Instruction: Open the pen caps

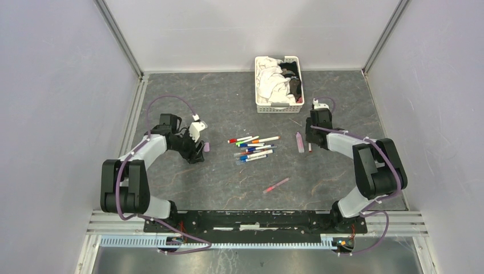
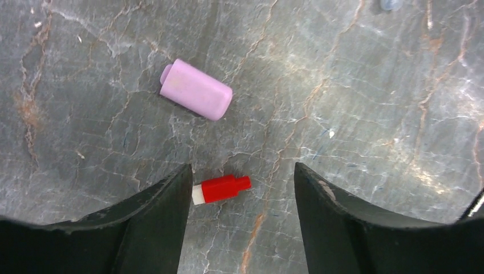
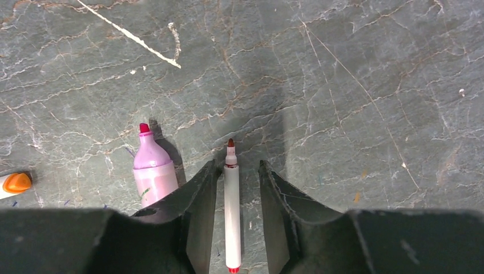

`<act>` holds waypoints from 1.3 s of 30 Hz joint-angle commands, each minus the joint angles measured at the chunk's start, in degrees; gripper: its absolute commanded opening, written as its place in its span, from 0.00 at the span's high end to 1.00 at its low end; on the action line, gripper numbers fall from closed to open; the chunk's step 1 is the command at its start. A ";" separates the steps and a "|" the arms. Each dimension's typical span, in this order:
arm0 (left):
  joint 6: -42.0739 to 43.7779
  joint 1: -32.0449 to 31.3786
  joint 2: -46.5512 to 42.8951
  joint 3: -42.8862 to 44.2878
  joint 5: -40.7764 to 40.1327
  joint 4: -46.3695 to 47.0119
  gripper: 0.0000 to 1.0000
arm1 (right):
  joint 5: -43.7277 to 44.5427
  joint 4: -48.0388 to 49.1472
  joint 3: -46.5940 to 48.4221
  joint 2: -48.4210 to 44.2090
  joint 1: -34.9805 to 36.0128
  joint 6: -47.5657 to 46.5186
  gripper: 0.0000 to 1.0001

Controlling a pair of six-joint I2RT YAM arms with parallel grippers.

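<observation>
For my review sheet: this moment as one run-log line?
left gripper open over red cap, pink cap beside | right gripper open astride uncapped white pen | pen pile mid-table

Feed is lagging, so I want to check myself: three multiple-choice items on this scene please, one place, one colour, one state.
1. The red cap lies: A on a pen; B on the table between the fingers of the left claw; C in the air.
2. The larger loose cap is: A green; B black; C pink.
3. The white pen at the right claw is: A uncapped; B capped; C snapped.
B, left wrist view shows it there; C, plainly pink; A, its tip is bare.
</observation>
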 commanded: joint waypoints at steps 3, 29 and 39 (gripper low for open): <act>0.38 0.04 -5.13 7.94 7.17 -7.24 0.16 | -0.20 0.77 1.23 -3.18 0.05 0.47 0.51; -16.08 9.16 -8.53 29.14 8.38 -14.41 0.00 | -33.69 -13.65 44.82 25.59 28.40 -36.90 0.31; -16.00 9.27 -6.96 27.00 13.54 -15.57 0.00 | -34.01 -15.74 49.37 31.49 30.60 -38.72 0.32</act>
